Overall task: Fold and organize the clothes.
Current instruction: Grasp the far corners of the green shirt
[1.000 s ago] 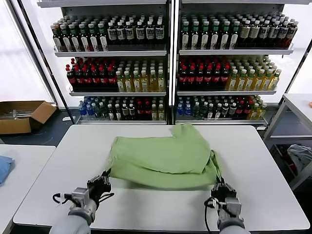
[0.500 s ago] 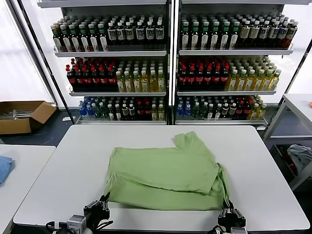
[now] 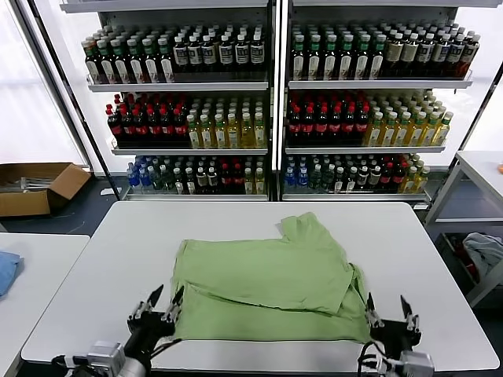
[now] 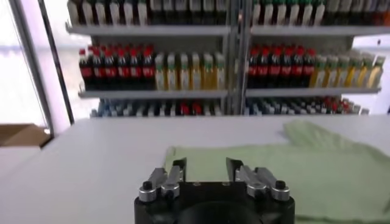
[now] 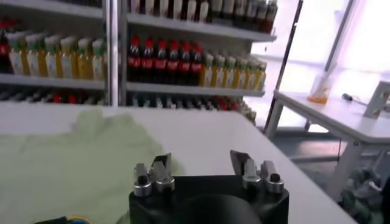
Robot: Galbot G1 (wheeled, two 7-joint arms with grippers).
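Note:
The clothes, a light green shirt [image 3: 267,279], lie folded in two layers on the white table [image 3: 102,267], with one sleeve pointing toward the shelves. My left gripper [image 3: 166,301] stands open at the shirt's near left corner, just off the fabric. In the left wrist view the gripper [image 4: 206,165] holds nothing and the shirt [image 4: 304,167] lies beyond its fingers. My right gripper [image 3: 387,309] is open at the near right corner. The right wrist view shows that gripper [image 5: 201,159] empty, with the shirt [image 5: 67,155] off to one side.
Shelves of bottles [image 3: 271,102] stand behind the table. A cardboard box [image 3: 35,184] sits on the floor at the left. A blue cloth [image 3: 6,269] lies on a side table at the left. At the right are another table [image 3: 481,169] and a grey-white cloth [image 3: 483,251].
Both grippers have let go of the shirt's near edge and opened. The raised fold has dropped flat onto the table, and both grippers now sit near the table's front edge.

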